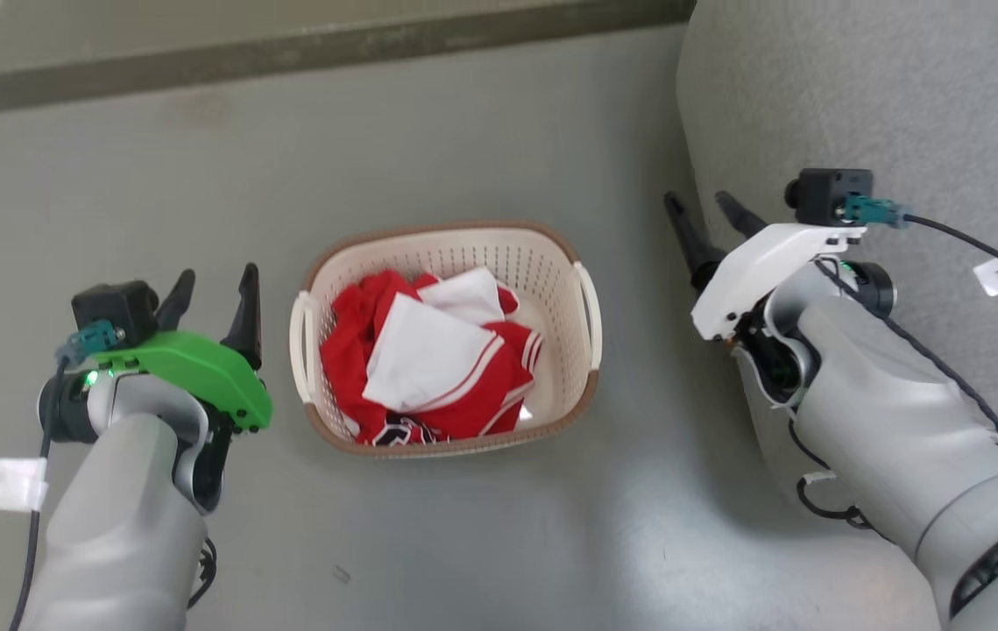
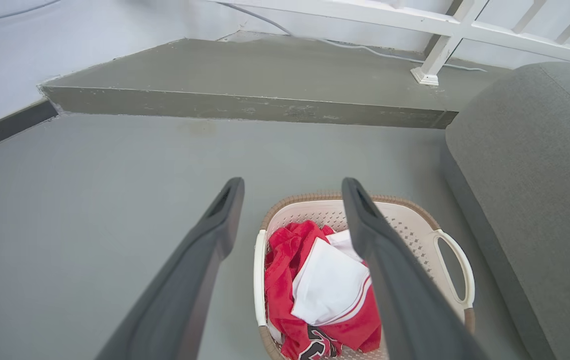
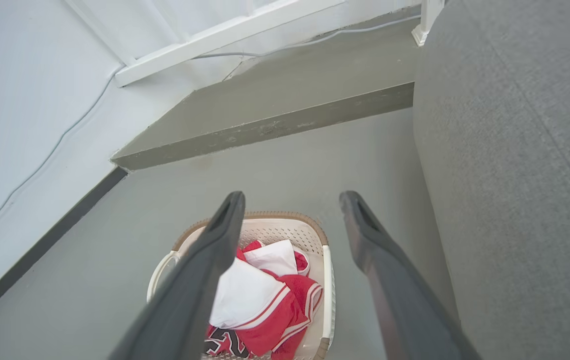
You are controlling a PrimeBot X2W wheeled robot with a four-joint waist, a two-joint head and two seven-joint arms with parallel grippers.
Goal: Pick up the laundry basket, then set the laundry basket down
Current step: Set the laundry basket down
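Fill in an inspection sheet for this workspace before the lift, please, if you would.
Surface: grey floor, smooth.
Job's things: laundry basket standing on the floor, holding red and white clothes; loop handles free.
Clutter: nothing seen.
Grippers: left gripper and right gripper open, either side of the basket, touching nothing.
Cables: black cable at the right wrist camera; thin white cable along the wall.
Surroundings: grey sofa on the robot's right, raised step beyond, white railing.
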